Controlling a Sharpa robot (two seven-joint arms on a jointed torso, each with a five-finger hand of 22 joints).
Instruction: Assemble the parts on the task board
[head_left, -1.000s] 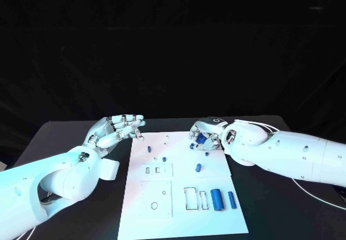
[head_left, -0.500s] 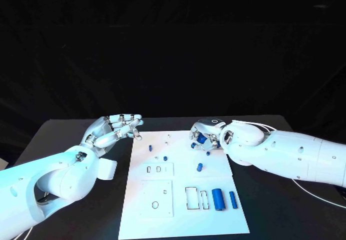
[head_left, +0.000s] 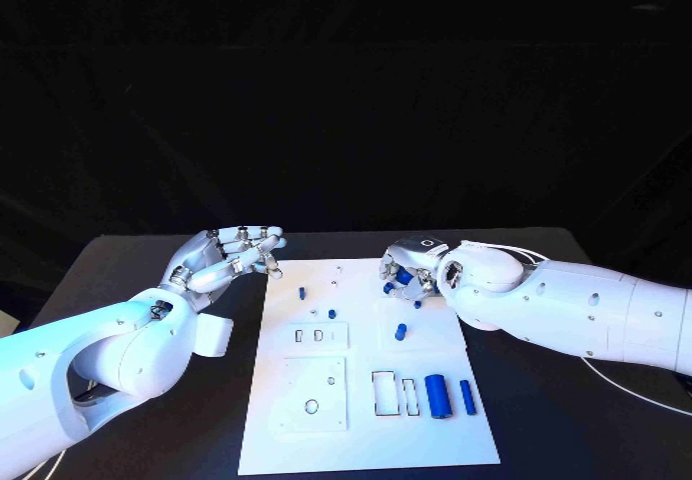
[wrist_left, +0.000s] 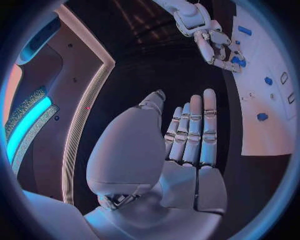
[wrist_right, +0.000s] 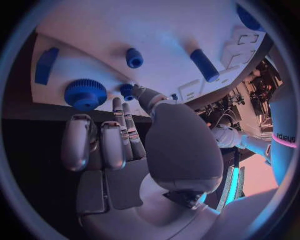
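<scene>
**Right hand was on the far-edge parts, nothing clearly picked yet**

So at this moment your right hand (head_left: 408, 268) sat low over the far right part of the task board (head_left: 366, 445), fingers curled down around a small blue piece (head_left: 391, 288) at the board's far end. In the right wrist view the fingertips (wrist_right: 128, 107) reached toward a little blue peg (wrist_right: 127, 90), with a blue gear (wrist_right: 85, 93) just beside it on the white plate. Whether you actually had anything pinched, I couldn't tell (the fingers hid the contact spot in the head view).

Your left hand (head_left: 231, 258) hovered off the board's far left corner, over the black counter (head_left: 144, 420), fingers loosely apart and holding nothing.

The rest of the parts were spread on the board: a couple of small blue pegs near the far left, one mid-board (head_left: 402, 331), and two blue cylinders (head_left: 437, 396) lying beside the rectangular slot at the near right.

My read: you were in the grasp step for one of the far pieces. The next move probably called for closing firmly on one peg only, lifting straight, then lining it up with its hole before pressing.
</scene>
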